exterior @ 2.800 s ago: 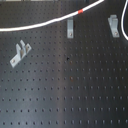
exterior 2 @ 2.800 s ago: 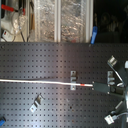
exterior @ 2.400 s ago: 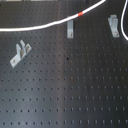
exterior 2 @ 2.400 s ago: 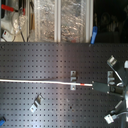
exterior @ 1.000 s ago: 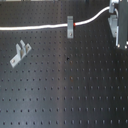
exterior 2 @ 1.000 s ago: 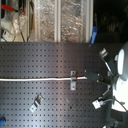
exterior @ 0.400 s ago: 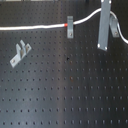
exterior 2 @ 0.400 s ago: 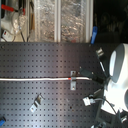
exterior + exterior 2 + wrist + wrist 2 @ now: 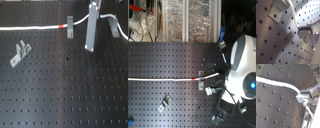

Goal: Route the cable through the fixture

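Black pegboard (image 9: 65,95), fingers-pinched cable (image 9: 35,27)

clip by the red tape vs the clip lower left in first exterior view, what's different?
In the first exterior view, the clip by the red tape stands upright with the cable running to it. The lower-left clip sits at an angle with no cable near it. The first sits near the board's far edge, beside the gripper finger; the second stands alone toward the first exterior view's left. Both are small grey metal fixtures on the black perforated board.
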